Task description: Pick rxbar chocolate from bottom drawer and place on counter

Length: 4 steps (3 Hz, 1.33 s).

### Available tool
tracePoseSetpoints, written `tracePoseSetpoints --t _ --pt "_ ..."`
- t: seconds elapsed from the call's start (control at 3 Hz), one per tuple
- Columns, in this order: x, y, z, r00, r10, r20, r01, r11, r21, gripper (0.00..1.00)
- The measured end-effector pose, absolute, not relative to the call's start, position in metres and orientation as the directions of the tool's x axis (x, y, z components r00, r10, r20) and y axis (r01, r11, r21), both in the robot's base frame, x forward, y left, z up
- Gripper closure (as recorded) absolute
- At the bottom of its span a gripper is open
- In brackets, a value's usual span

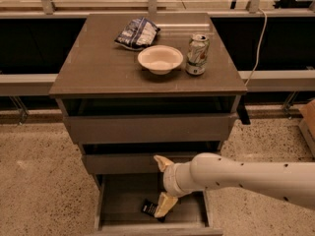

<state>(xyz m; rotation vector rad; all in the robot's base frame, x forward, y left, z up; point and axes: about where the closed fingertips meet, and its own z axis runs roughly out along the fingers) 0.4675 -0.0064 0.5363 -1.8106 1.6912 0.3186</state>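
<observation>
The bottom drawer point(110, 205) is pulled open at the foot of the cabinet. The rxbar chocolate point(148, 208), a small black bar, lies flat on the drawer floor near the front. My gripper point(164, 185) reaches in from the right, open. Its upper finger point(161, 162) is up by the middle drawer front. Its lower finger point(166, 204) is down in the drawer, covering the bar's right end. The bar is not between the fingers. The counter point(98, 65) is the cabinet's flat grey-brown top.
On the counter stand a white bowl point(160, 59), a can point(198, 54) to its right, and a blue-and-white chip bag point(138, 32) behind them. The two upper drawers point(147, 128) sit slightly ajar. A cable point(256, 48) hangs at the right.
</observation>
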Motion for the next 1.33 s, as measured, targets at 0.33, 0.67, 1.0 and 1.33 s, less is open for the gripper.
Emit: tracePoseSetpoints --t 0.33,0.67,1.0,1.33 --pt "0.474 -0.028 0.505 0.167 -0.816 -0.553 -0.941 0.035 -0.336 0.00" --pt "0.474 -0.028 0.505 0.167 -0.816 -0.553 -0.941 0.035 -0.336 0.00" --pt "0.484 -0.025 0.482 0.147 -0.813 -0.563 -0.955 0.031 -0.294 0.00" --pt "0.488 -0.015 0.439 0.124 -0.800 -0.587 -0.964 0.044 -0.264 0.00"
